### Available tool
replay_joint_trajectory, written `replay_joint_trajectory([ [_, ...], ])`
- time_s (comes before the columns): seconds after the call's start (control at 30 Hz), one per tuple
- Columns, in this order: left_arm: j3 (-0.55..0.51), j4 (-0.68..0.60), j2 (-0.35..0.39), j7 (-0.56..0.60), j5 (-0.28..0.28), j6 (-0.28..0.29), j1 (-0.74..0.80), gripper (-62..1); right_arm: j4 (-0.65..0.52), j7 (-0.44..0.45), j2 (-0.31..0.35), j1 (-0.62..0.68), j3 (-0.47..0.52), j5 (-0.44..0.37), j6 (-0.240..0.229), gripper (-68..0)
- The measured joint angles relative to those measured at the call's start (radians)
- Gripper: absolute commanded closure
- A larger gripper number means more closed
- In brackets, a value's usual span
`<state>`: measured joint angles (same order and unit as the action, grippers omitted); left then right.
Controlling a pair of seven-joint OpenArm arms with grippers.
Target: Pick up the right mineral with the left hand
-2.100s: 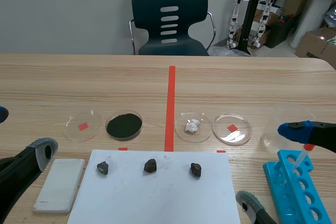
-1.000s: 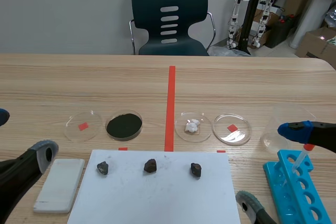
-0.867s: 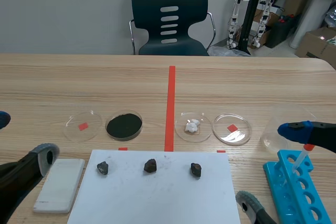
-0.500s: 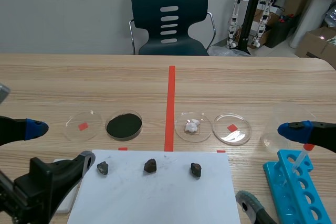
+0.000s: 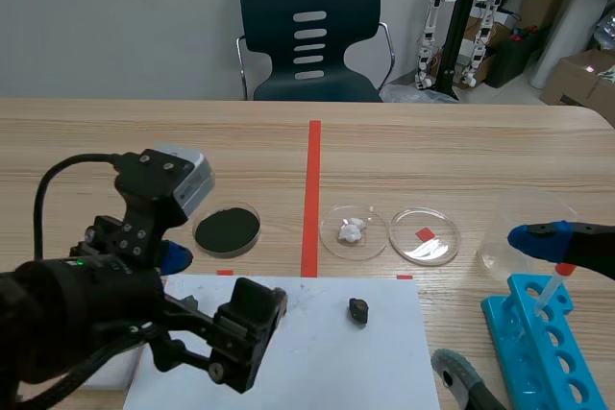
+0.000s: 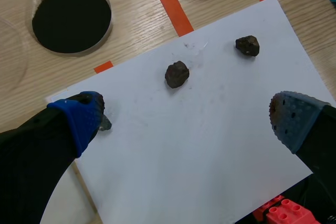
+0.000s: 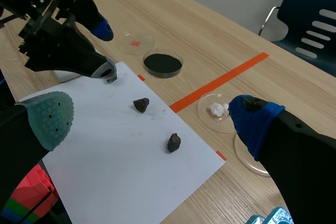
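Three dark minerals lie in a row on a white sheet (image 5: 327, 362). The right mineral (image 5: 358, 310) is small and brownish-black; it also shows in the left wrist view (image 6: 247, 45) and the right wrist view (image 7: 174, 142). My left gripper (image 5: 213, 287) hangs open over the sheet's left half, left of that stone. From the left wrist, the middle mineral (image 6: 177, 74) sits ahead between the spread fingers, and the left mineral (image 6: 105, 123) peeks out beside the blue pad. My right gripper (image 7: 152, 118) is open, low at the table's right, holding nothing.
Behind the sheet stand a dish of black powder (image 5: 227, 229), a dish with a white lump (image 5: 354, 231) and a dish over a red square (image 5: 425, 235). A turquoise tube rack (image 5: 538, 343) and a clear beaker (image 5: 500, 242) are at the right. A chair (image 5: 309, 36) stands beyond the table.
My left arm has swung in from the left edge and down over the sheet, now covering the left and middle minerals in the scene view. The right arm and the minerals stayed put.
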<state>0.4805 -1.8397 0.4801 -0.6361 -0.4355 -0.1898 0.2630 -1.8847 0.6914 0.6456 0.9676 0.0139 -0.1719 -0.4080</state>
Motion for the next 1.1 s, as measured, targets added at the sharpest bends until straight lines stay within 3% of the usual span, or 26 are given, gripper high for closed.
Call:
replay_joint_trajectory([
  [0.23, 0.209, 0.083, -0.005, -0.038, -0.018, -0.205, -0.164, -62.3, 0.0, 0.0, 0.0, 0.0, 0.0, 0.0, 0.0, -62.1],
  [0.37, 0.299, 0.146, -0.057, -0.054, -0.02, -0.282, -0.266, -62.3, 0.0, 0.0, 0.0, 0.0, 0.0, 0.0, 0.0, -62.1],
  [0.73, 0.437, 0.356, -0.252, -0.144, -0.022, -0.297, -0.454, -62.3, 0.0, 0.0, 0.0, 0.0, 0.0, 0.0, 0.0, -62.1],
  [1.1, 0.442, 0.552, -0.409, -0.272, -0.022, -0.297, -0.538, -62.3, 0.0, 0.0, 0.0, 0.0, 0.0, 0.0, 0.0, -62.1],
])
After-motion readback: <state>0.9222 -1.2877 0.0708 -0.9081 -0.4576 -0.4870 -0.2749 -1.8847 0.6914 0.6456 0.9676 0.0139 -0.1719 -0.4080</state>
